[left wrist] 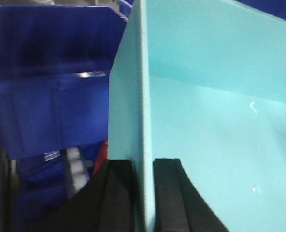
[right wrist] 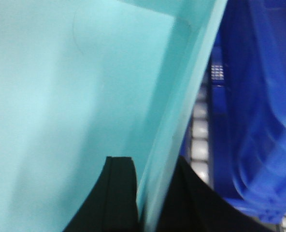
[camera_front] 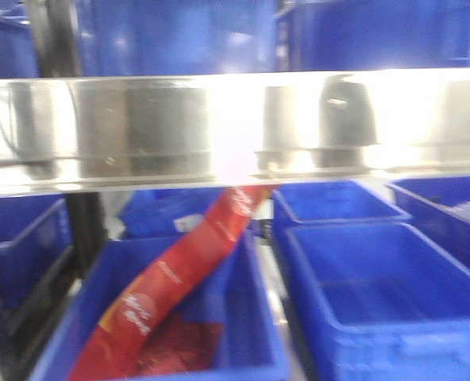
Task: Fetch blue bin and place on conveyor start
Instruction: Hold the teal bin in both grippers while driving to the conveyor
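Observation:
The blue bin [left wrist: 210,121] is a light turquoise tub that fills most of both wrist views. My left gripper [left wrist: 144,164] is shut on its left wall, one black finger outside and one inside. My right gripper [right wrist: 150,166] is shut on its right wall [right wrist: 181,111] the same way. The bin's inside looks empty [right wrist: 61,96]. The bin does not show in the front view. The conveyor start is out of view.
A shiny steel shelf rail [camera_front: 235,127] crosses the front view. Below it stand dark blue ribbed bins [camera_front: 378,294]; one at the left holds a long red packet [camera_front: 179,278]. More dark blue bins sit above the rail and beside the tub [left wrist: 46,82], [right wrist: 259,121].

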